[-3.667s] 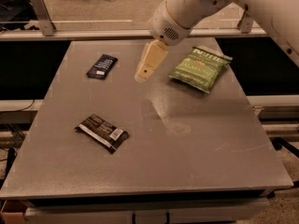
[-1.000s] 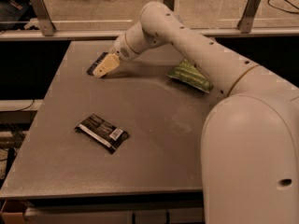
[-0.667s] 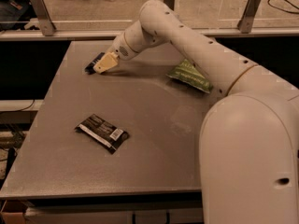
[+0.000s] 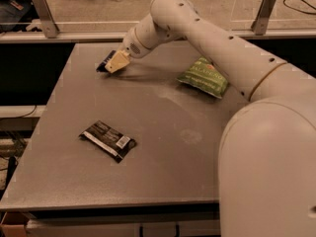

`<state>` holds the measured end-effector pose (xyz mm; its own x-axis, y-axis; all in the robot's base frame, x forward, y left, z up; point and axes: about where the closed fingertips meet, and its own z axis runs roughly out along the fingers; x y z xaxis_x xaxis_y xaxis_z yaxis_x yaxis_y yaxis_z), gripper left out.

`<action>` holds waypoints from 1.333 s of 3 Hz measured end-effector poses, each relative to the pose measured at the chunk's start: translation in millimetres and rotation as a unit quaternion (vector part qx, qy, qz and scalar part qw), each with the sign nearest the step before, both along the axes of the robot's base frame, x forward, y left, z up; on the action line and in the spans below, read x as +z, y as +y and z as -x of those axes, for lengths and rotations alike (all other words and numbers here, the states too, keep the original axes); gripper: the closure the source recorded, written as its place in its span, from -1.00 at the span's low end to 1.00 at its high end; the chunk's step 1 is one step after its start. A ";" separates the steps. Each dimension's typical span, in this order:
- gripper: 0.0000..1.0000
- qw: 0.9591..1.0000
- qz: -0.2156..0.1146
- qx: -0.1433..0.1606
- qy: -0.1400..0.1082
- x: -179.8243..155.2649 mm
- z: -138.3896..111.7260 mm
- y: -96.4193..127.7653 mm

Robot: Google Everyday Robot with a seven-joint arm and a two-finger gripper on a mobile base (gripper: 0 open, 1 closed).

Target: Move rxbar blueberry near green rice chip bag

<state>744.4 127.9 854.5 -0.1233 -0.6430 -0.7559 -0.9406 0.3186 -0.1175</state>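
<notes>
The gripper [image 4: 116,61] is down at the far left part of the tabletop [image 4: 168,181], its tan tip pressed low over the rxbar blueberry [image 4: 102,64]. Only 1 long dark side of the bar shows, sticking out to the left of the tan tip and just touching it; the rest is hidden beneath the gripper. The gripper is closed on the bar.

The white arm [image 4: 197,28] runs from the gripper up and across to the right, passing over the back edge of the green rice chip bag [image 4: 203,78]. The bag lies flat on the right side of the tabletop, well apart from the bar.

1 black-brown wrapper [image 4: 107,140] with a white barcode patch lies nearer the front left, away from both.
</notes>
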 end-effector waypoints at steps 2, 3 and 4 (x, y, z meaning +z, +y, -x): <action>1.00 0.991 0.111 -0.037 -0.058 58.0 -8.0 -84.1; 1.00 0.985 0.153 -0.071 -0.044 57.1 -11.6 -144.9; 1.00 0.978 0.182 -0.102 -0.025 50.7 -9.5 -195.6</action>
